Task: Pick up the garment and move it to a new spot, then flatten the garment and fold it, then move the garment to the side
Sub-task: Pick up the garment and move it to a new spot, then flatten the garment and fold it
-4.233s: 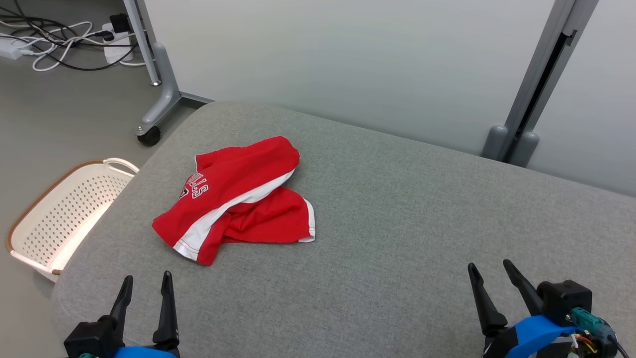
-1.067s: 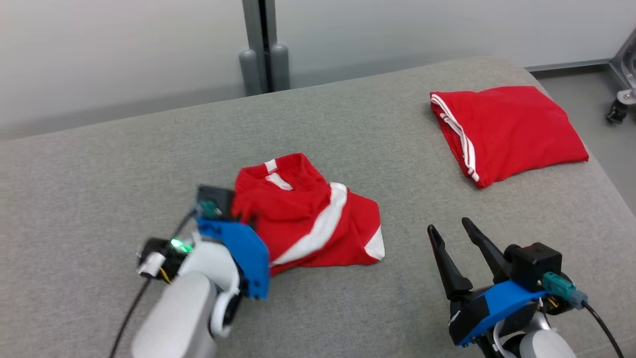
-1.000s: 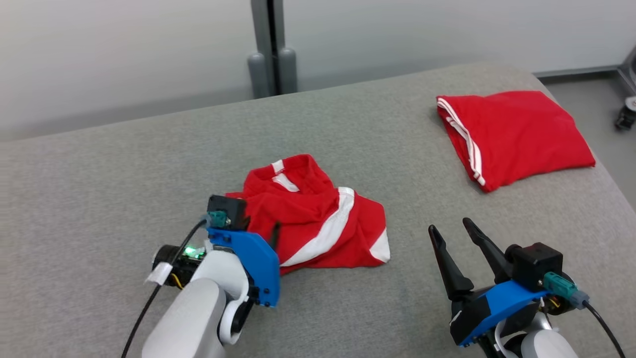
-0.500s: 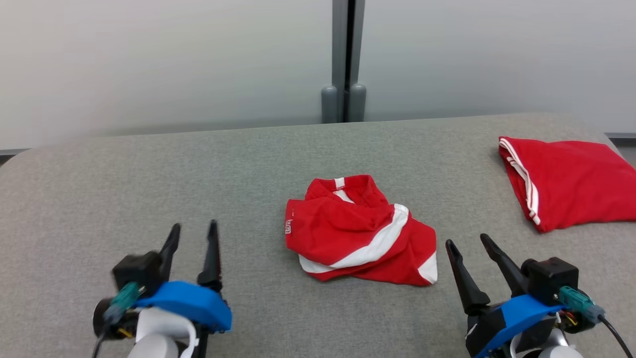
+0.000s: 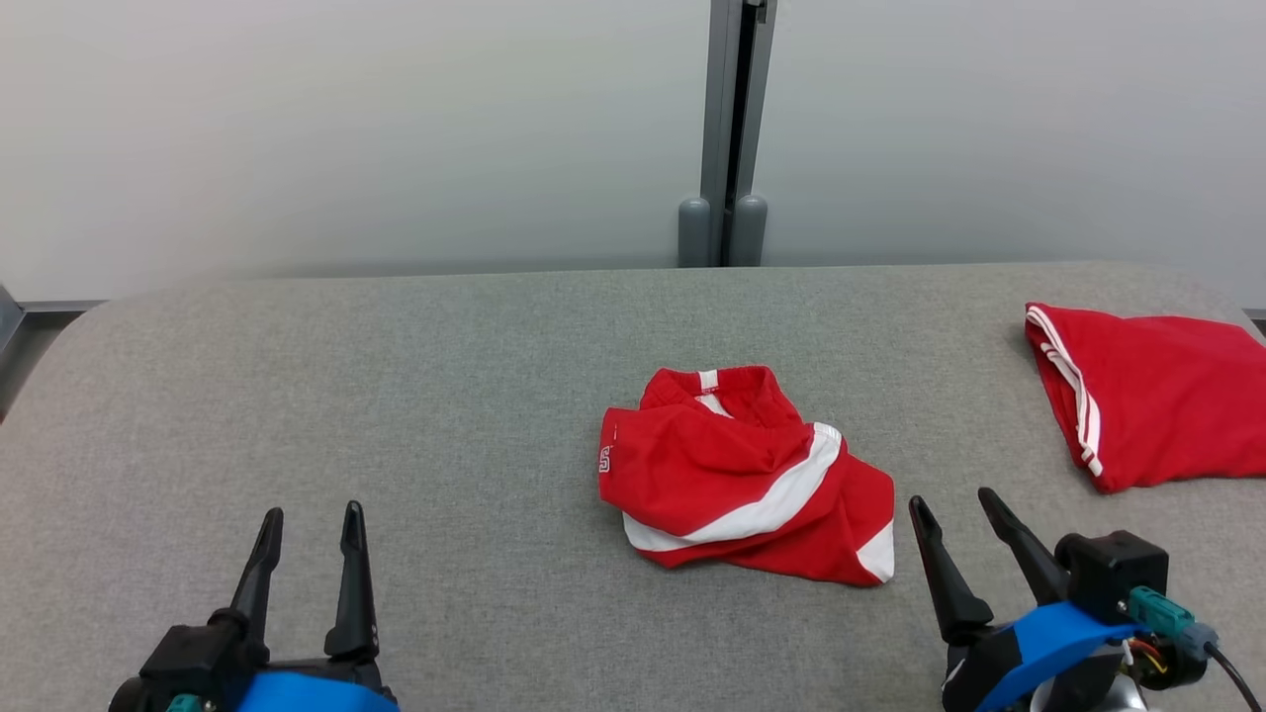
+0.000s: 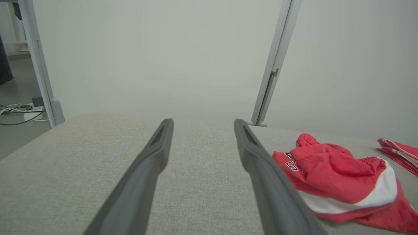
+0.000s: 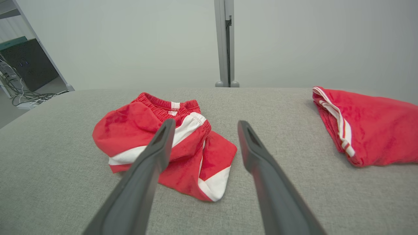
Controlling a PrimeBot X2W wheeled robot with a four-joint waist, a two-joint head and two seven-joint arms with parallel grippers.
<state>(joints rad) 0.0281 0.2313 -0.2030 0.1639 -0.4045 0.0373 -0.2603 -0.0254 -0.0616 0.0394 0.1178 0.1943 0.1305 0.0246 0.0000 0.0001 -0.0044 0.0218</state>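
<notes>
Grey padded table [image 5: 396, 396] with crumpled red shorts [image 5: 742, 475] lying near its middle.
A folded red garment [image 5: 1157, 415] sits at the far right, likely already finished; the shorts lie loose, awaiting flattening, while the left gripper [image 5: 312, 511] and right gripper [image 5: 952, 497] hover above the table, jaws spread and empty.

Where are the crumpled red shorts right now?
In the head view the crumpled red shorts lie on the grey cushion just right of centre, close to the right gripper, with the folded red garment farther right.
</notes>
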